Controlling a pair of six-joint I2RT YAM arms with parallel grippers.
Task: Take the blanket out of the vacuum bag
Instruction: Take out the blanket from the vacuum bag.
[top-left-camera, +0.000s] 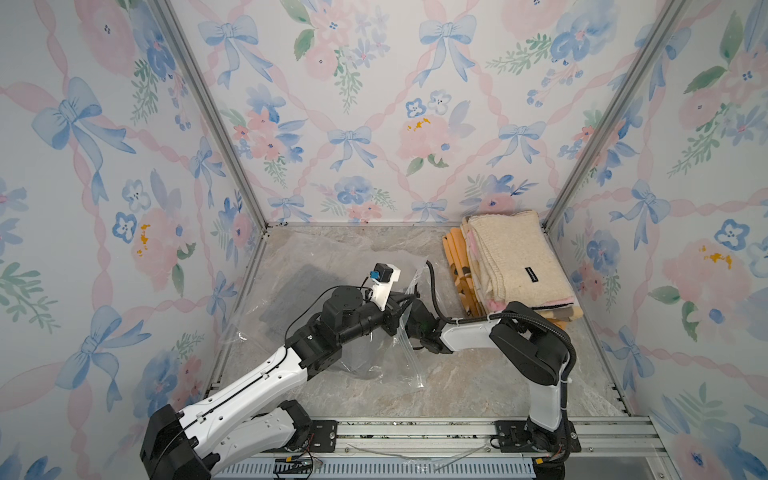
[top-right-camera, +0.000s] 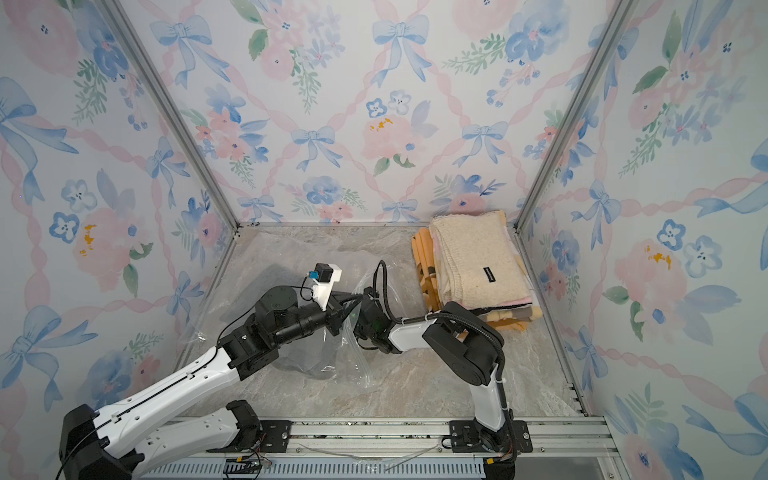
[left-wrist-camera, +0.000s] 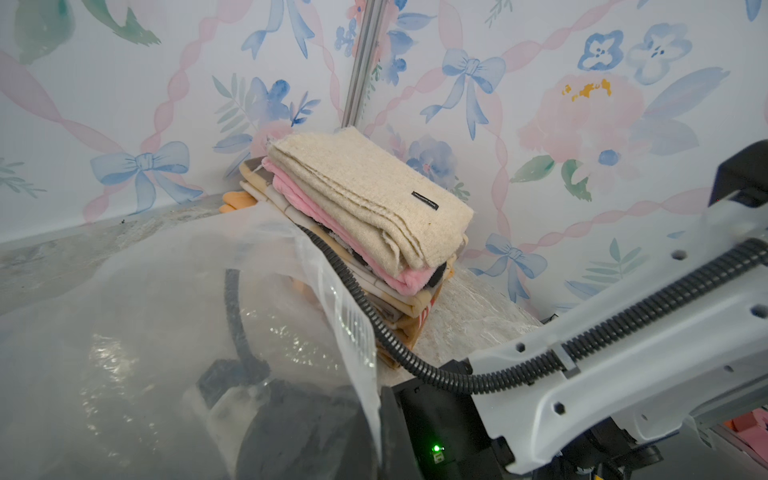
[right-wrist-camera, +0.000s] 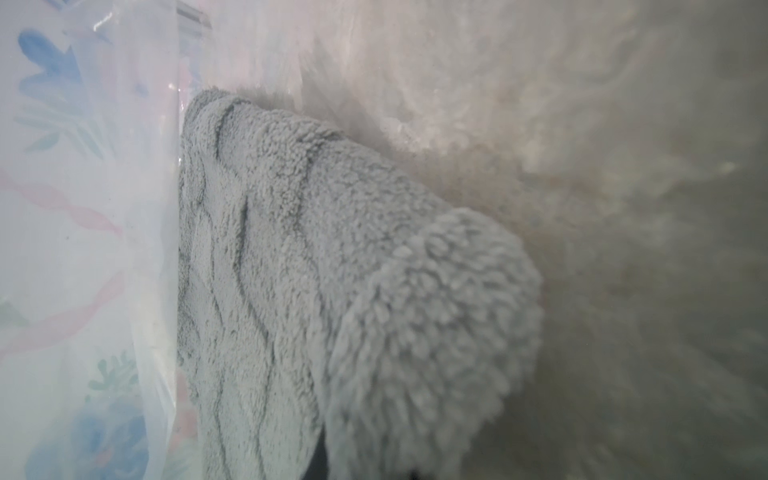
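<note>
From here I judge the job is early. The bag (top-left-camera: 332, 249) lies on the desk (top-left-camera: 478, 386), to the left and middle, and its mouth faces the right arm. The grey blanket (right-wrist-camera: 332, 270) is wholly inside it, and in both top views it shows only as a dark patch under the film.

My left claw (top-left-camera: 402, 305) is closed. It appears to pinch the bag's mouth edge and hold it up off the desk, though its tips are hard to make out. My right claw (left-wrist-camera: 286, 424) reaches in through that opening and shows only dimly through the plastic. It is closed too, and the fleece bunches up right against it in the right wrist view, so I take it to have a fold of the blanket.

So the mouth is open and lifted, and a grip looks to be made. What is left is to draw the blanket out through the mouth, clear the film and lay it down.

Counts:
- One bag.
- One blanket in it.
- Two arms, each with one claw.
- One stack (top-left-camera: 519, 262) of folded cloths in the far right corner, right beside the bag. The top one is cream with pink beneath it, and I cannot count the lower layers.
- I cannot find the valve.
</note>
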